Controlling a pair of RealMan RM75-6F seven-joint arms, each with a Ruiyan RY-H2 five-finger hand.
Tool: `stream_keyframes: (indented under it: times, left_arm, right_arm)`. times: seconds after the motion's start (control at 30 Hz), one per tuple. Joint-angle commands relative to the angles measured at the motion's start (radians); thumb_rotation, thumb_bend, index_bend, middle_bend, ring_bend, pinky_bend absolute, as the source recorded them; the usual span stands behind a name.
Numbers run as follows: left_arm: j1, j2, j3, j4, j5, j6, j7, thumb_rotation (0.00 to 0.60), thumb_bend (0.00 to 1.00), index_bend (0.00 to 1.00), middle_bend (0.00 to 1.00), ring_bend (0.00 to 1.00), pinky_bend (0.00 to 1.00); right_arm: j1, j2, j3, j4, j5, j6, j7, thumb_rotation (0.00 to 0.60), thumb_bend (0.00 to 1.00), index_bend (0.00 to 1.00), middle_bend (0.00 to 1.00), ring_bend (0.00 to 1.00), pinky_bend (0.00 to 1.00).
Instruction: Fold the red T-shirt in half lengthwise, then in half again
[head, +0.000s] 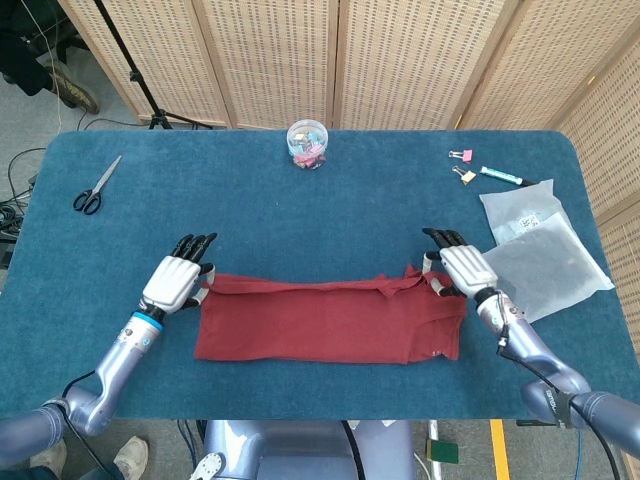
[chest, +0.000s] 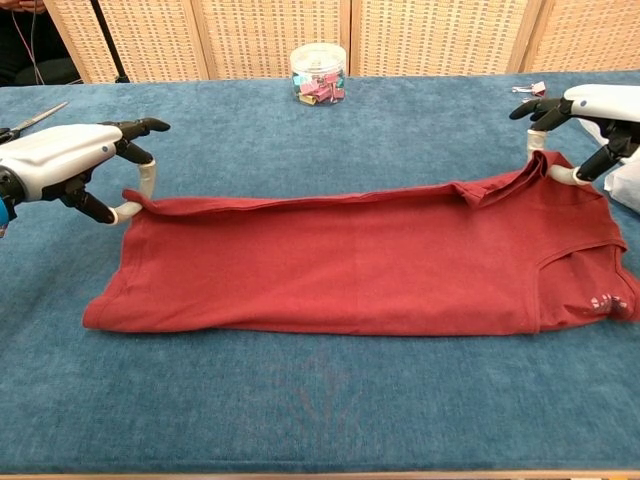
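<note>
The red T-shirt (head: 330, 320) (chest: 350, 265) lies folded in a long flat strip across the near half of the blue table. My left hand (head: 178, 280) (chest: 70, 165) pinches its far left corner, just above the cloth. At the far right corner my right hand (head: 458, 270) (chest: 590, 110) pinches the upper edge near the collar. The shirt's far edge is pulled nearly straight between the two hands. A small light label (chest: 607, 300) shows near the right end.
A clear jar of coloured clips (head: 307, 143) stands at the back centre. Scissors (head: 95, 188) lie at the back left. Binder clips (head: 462, 165), a marker (head: 500, 176) and two clear plastic bags (head: 540, 250) lie at the right, close to my right hand.
</note>
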Motion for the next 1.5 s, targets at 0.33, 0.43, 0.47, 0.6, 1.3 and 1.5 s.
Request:
stream_keyframes:
  times: [0.33,0.43,0.47,0.6,1.3,1.5]
  left_arm:
    - [-0.015,-0.028,-0.009,0.02,-0.053,-0.046,0.027,0.6,0.36,0.0,0.0,0.0,0.0]
    - [-0.016,-0.031,-0.011,0.02,-0.05,-0.039,0.012,0.6,0.36,0.0,0.0,0.0,0.0]
    - [-0.016,-0.032,-0.012,0.019,-0.047,-0.033,0.003,0.6,0.36,0.0,0.0,0.0,0.0]
    - [-0.016,-0.027,-0.015,0.013,-0.038,-0.019,-0.017,0.6,0.35,0.0,0.0,0.0,0.0]
    - [0.065,0.18,0.065,-0.108,0.063,0.089,-0.153,0.6,0.29,0.0,0.0,0.0,0.0]
    - [0.099,0.215,0.1,-0.121,0.08,0.109,-0.19,0.6,0.29,0.0,0.0,0.0,0.0]
  right_arm:
    - [0.017,-0.038,0.018,0.051,0.067,-0.059,-0.057,0.6,0.19,0.18,0.0,0.0,0.0]
    - [0.019,-0.04,0.023,0.052,0.096,-0.076,-0.078,0.6,0.04,0.0,0.0,0.0,0.0]
    - [0.018,-0.04,0.028,0.049,0.113,-0.081,-0.087,0.6,0.03,0.0,0.0,0.0,0.0]
    - [0.016,-0.035,0.041,0.037,0.15,-0.077,-0.121,0.6,0.01,0.0,0.0,0.0,0.0]
    - [-0.155,0.201,-0.003,-0.273,-0.031,0.216,-0.123,0.6,0.0,0.0,0.0,0.0,0.0]
    - [-0.242,0.284,-0.063,-0.354,-0.127,0.321,-0.091,0.6,0.0,0.0,0.0,0.0,0.0]
